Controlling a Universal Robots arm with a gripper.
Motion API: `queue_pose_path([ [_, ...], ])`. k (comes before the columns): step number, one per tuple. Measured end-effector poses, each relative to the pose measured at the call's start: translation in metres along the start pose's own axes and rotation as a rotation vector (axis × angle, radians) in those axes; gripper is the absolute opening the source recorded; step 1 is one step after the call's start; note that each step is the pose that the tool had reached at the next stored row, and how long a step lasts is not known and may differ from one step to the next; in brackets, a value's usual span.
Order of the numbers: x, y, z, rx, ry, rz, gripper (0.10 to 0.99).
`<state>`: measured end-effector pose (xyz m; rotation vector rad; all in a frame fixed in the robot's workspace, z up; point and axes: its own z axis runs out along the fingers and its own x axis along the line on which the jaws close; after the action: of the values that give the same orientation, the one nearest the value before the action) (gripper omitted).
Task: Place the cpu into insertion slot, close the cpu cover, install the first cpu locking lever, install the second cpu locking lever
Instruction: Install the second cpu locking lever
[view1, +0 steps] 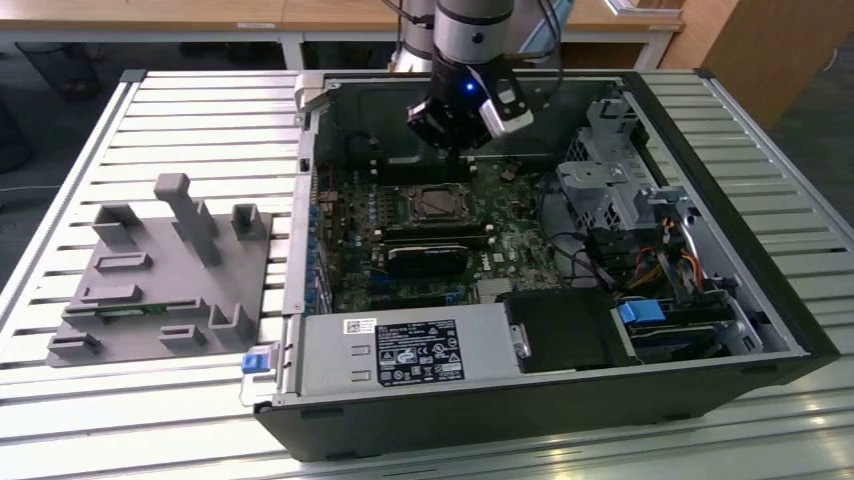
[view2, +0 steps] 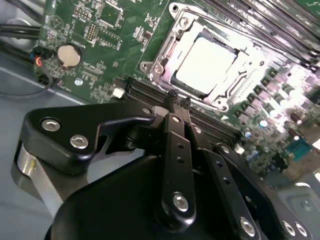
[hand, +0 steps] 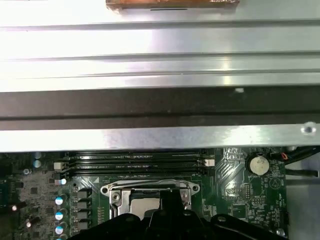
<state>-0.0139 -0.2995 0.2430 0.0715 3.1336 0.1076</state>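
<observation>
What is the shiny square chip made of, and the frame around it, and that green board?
The cpu top looks like smooth metal: it glares pale under the light. The frame of the insertion slot seems bare stamped steel, silver and glinting. The green board looks like lacquered fibreglass with tiny soldered parts, though that is a guess.

Daylight is even and soft in the exterior view. In the second wrist view, strong glare washes out the cpu (view2: 205, 67); the nearby gripper (view2: 176, 102) looks dark and sharp.
</observation>
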Motion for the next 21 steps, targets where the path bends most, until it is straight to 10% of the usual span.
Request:
queue_pose_path([
  [13,-0.0010,-0.0214,-0.0036,-0.003,0.0001,0.000,0.106],
  [18,-0.0011,-0.0235,-0.0035,-0.069,0.0038,0.001,0.106],
  [21,-0.0013,-0.0287,-0.0033,-0.075,0.0043,0.001,0.106],
])
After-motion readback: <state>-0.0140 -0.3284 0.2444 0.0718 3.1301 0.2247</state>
